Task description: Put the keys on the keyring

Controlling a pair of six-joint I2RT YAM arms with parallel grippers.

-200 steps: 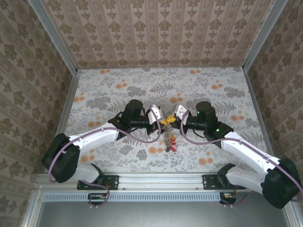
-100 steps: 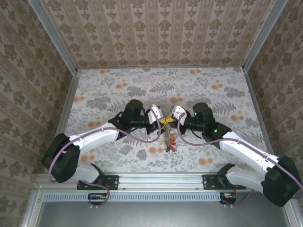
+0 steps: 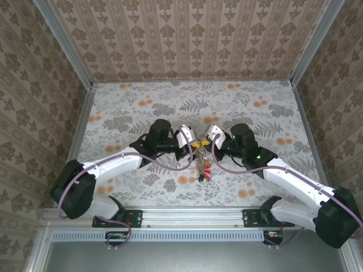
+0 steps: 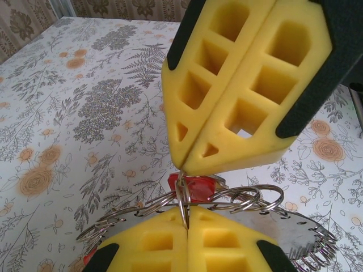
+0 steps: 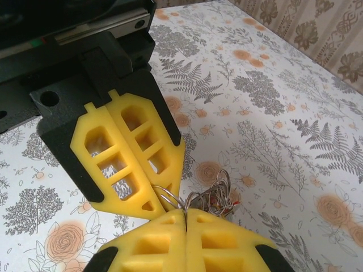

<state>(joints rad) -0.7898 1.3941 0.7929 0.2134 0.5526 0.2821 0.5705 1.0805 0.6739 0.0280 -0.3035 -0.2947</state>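
Left gripper [image 4: 187, 217]: the yellow fingers [image 4: 156, 243] are pressed flat together with no gap at the seam, and they pinch a thin wire ring [image 4: 182, 198] that stands on edge out of their tips.
Right gripper [image 4: 184, 168]: its fingers [image 4: 249, 96] are pressed together too. They point down at the left tips, and the top of the same wire ring runs into their seam.
Tip to tip: from the right wrist, the right gripper [image 5: 185, 214] and the left gripper [image 5: 166, 204] nearly touch, with loops of wire ring [image 5: 168, 195] bulging out between them.
From above: the left gripper [image 3: 193, 146] and the right gripper [image 3: 203, 145] meet nose to nose over the middle of the table [image 3: 125, 107].
Keyring [image 4: 286, 233]: a grey toothed disc lying roughly flat just beside the left fingers, on their right in the left wrist view, with more wire loops threaded along its rim.
Keys: a red head [image 4: 195, 186] sits right behind the pinched ring, between the two pairs of tips. From the right wrist, a tangled bunch [image 5: 218, 199] lies just past the right fingertips.
Bunch from above: keys [image 3: 203, 168] show just on the near side of the joined tips. I cannot tell whether they hang or rest on the table.
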